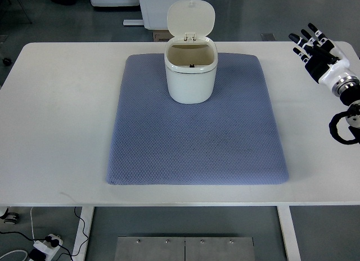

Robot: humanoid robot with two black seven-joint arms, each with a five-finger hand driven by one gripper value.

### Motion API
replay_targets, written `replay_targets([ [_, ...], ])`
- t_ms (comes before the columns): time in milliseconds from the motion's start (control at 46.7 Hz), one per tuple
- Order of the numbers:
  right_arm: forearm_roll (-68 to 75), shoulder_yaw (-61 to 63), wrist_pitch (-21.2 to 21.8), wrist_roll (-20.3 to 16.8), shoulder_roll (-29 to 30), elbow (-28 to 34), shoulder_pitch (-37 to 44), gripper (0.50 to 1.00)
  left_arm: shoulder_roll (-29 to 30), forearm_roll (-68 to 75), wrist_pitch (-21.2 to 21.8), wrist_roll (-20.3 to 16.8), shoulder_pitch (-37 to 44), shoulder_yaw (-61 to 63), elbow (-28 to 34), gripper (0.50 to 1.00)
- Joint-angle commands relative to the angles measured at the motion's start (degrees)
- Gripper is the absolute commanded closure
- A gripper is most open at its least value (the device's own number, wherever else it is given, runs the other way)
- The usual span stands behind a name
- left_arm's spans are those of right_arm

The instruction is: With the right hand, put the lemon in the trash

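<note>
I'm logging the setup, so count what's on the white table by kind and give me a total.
Trash bin, lid open: 1
Blue-grey mat: 1
Robot right hand over the table's right edge: 1
Lemon: 0 visible
Total: 3

A white table point(56, 131) with rounded corners carries a blue-grey quilted mat point(197, 143) spread over its middle, reaching from near the far edge to near the front edge. On the far part of the mat stands a small cream trash bin point(190, 81), its lid point(191, 18) tipped up and back.
</note>
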Motion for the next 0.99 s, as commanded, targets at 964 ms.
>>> replay_targets([
  [964,-11.8,13.5,0.0,8.4,12.4,0.8,-13.1,0.500,0.0,0.0,0.0,0.0,-0.1,0.0,0.0,0.500],
])
